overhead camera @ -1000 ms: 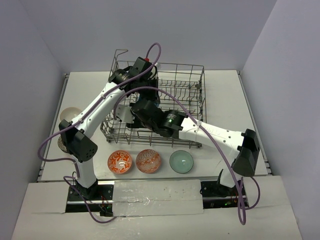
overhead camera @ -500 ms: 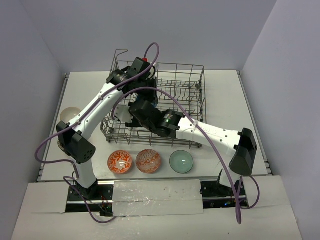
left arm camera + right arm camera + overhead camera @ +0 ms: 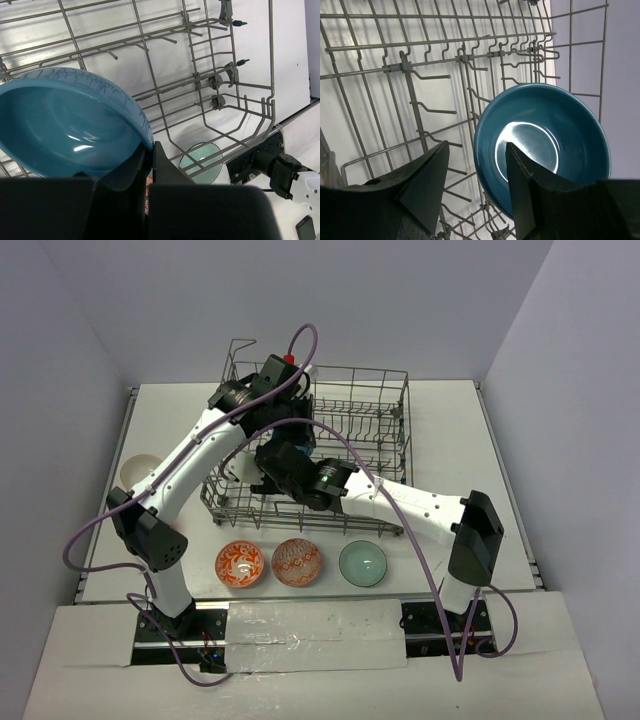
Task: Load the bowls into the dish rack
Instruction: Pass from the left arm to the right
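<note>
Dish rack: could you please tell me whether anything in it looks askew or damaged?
Nothing stands out. The grey wire dish rack looks intact, and the round teal-blue ceramic bowl pinched by the left gripper is held tilted above its tines, with no visible chips.

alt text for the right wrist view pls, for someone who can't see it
A teal bowl is held above the grey wire rack, close to its tall side wall. In the foreground the right pincer is open, its two dark fingers spread, one overlapping the bowl's near rim.
</note>
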`<move>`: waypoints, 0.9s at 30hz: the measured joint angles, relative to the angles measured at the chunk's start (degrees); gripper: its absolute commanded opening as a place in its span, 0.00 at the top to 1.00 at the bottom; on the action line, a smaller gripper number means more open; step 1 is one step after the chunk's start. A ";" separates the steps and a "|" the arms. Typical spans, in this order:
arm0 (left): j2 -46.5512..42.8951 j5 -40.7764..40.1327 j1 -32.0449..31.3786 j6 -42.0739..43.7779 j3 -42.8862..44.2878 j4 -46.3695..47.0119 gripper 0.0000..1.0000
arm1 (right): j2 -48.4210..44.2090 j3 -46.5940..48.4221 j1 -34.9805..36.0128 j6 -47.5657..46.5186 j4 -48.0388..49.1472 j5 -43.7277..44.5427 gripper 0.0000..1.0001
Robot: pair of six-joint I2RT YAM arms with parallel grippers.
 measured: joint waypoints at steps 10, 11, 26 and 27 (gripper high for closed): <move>-1.03 -0.42 -0.35 0.63 0.00 -0.79 1.00 | 2.21 0.02 -1.25 0.00 0.98 3.10 0.52; -1.03 -0.42 -0.35 0.68 -0.04 -0.92 1.00 | 2.34 0.02 -1.25 -0.02 1.33 3.65 0.60; -1.33 -0.85 -1.16 2.75 -0.70 0.20 1.00 | 3.04 0.44 -1.25 -0.55 2.32 4.37 0.84; -1.33 -0.87 -1.16 2.86 -0.83 0.26 1.00 | 3.06 0.44 -1.25 -0.50 2.27 4.22 0.87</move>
